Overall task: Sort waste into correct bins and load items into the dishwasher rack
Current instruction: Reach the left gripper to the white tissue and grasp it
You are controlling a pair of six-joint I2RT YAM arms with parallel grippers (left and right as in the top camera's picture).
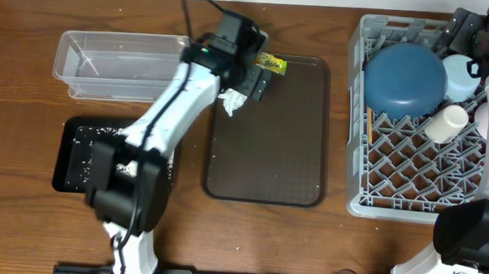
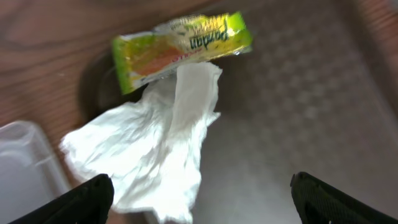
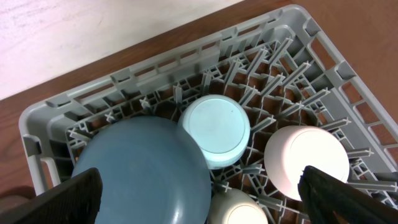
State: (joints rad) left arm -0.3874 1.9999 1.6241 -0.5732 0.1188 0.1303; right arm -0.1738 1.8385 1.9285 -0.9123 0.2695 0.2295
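**Left jaws spread over the napkin; right jaws spread above the rack**

The left jaws are held wide open with nothing gripped. In the left wrist view the crumpled white paper napkin (image 2: 155,143) is seen between the two dark fingertips (image 2: 87,198), closer to the left one, and only its lower edge reaches the gap. The small yellow-green snack wrapper (image 2: 180,46) lies just beyond the napkin, touching its top, and farther from the jaws. Both lie at the far left corner of the large brown serving tray (image 1: 269,147), which is set at the middle of the wooden bench (image 1: 32,25).

The clear rectangular plastic tub (image 1: 118,63) is placed toward the far left of the bench. The shallow black rectangular tray (image 1: 71,157), sprinkled with white rice-like crumbs (image 1: 85,141), is found nearer the left front.

The right jaws are likewise wide open and empty, above the large grey plastic dishwasher rack (image 3: 56,118) at the right edge. Held in it are the large dark-blue dish (image 3: 143,171), small light-blue bowl (image 3: 214,127), pale pink bowl (image 3: 306,160), cream cup (image 3: 236,210) and thin wooden chopsticks (image 1: 368,127).
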